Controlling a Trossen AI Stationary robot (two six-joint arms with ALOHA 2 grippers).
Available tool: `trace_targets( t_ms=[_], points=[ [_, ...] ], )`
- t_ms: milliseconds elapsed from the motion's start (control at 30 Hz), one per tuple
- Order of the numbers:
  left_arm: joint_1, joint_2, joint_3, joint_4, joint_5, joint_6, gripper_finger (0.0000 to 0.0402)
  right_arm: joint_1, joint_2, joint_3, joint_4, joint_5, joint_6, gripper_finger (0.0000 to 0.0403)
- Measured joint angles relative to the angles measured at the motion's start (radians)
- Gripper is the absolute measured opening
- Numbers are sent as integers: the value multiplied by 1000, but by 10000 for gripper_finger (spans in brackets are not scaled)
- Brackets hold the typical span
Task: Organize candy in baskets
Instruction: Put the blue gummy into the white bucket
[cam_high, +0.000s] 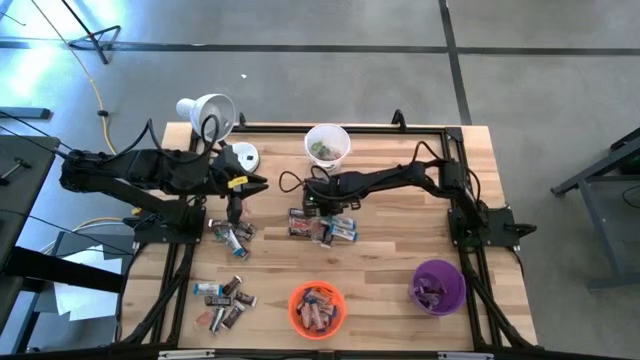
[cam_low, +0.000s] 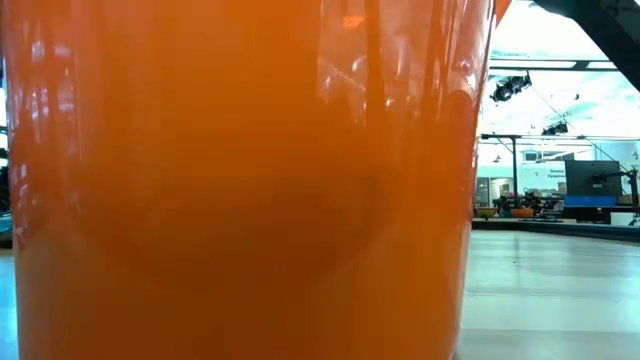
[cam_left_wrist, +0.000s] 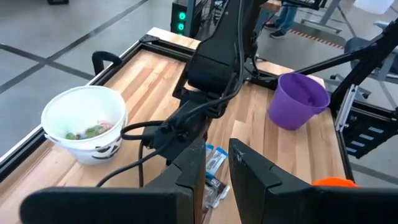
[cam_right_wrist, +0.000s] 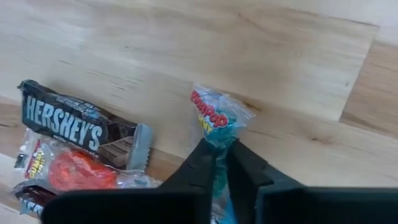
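Note:
Candy lies on the wooden table in three heaps: a middle one (cam_high: 322, 228), one at the left (cam_high: 232, 236) and one near the front (cam_high: 225, 296). My right gripper (cam_right_wrist: 219, 144) points steeply down at the middle heap's far side and is shut on a blue-wrapped candy (cam_right_wrist: 216, 118). My left gripper (cam_left_wrist: 217, 163) hangs above the left heap, a little open with nothing held. The white basket (cam_high: 327, 145) stands at the far edge, the orange basket (cam_high: 317, 308) at the front and the purple basket (cam_high: 438, 285) at the front right. All three baskets have candy in them. My right gripper pinches the blue-wrapped candy by one end (cam_right_wrist: 217, 138) between its two fingertips, coming from above. The candy's other end, with the red print and the crimped wrapper (cam_right_wrist: 214, 112), sticks out past the fingertips over the wood. I cannot tell whether it has left the table.
A Hershey's bar (cam_right_wrist: 81, 124) and a red candy (cam_right_wrist: 68, 168) lie close beside the held one. A white lamp (cam_high: 208, 115) with its round base (cam_high: 243, 157) stands at the far left. The orange basket's wall (cam_low: 250, 180) fills the low view.

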Motion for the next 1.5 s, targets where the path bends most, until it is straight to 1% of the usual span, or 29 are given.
trace_targets(
  t_ms=[33,133,233,367,433,567,700,800,867,933,1067,1167,1233,1300,1400,1500],
  points=[
    [0,0,0,-2,0,3,55,-1,0,0,1,-4,-5,12],
    [0,0,0,-2,0,18,55,-4,-5,8,-5,-25,4,20],
    [0,-4,0,-9,0,36,55,-4,-6,45,-45,-31,-32,9],
    [0,-9,0,-9,-3,62,55,-2,-29,142,-94,-29,-105,6],
    [0,-11,0,-4,-26,70,55,-1,-43,206,-131,-8,-146,7],
    [15,-10,0,-3,-81,70,55,-1,-46,372,-268,78,-268,2],
    [43,-8,0,14,-111,70,55,-25,-56,543,-404,256,-408,2],
    [65,-8,0,43,-121,68,55,-64,-53,622,-484,346,-498,1],
    [77,-8,0,74,-122,69,55,-101,-54,642,-493,369,-553,1],
    [90,-8,0,107,-123,79,55,-145,-54,639,-499,352,-595,1],
    [114,-8,0,150,-136,107,55,-233,-36,638,-477,275,-649,1],
    [131,-8,0,158,-156,112,55,-279,-34,638,-429,265,-712,1],
    [141,-8,0,163,-157,111,55,-305,-34,638,-428,242,-753,8],
    [149,-8,0,169,-158,105,55,-328,-33,638,-434,186,-787,24],
    [159,-8,0,169,-157,104,55,-350,-33,638,-445,90,-858,63],
    [167,-8,0,169,-158,104,55,-350,-33,638,-447,73,-900,107]
  ],
)
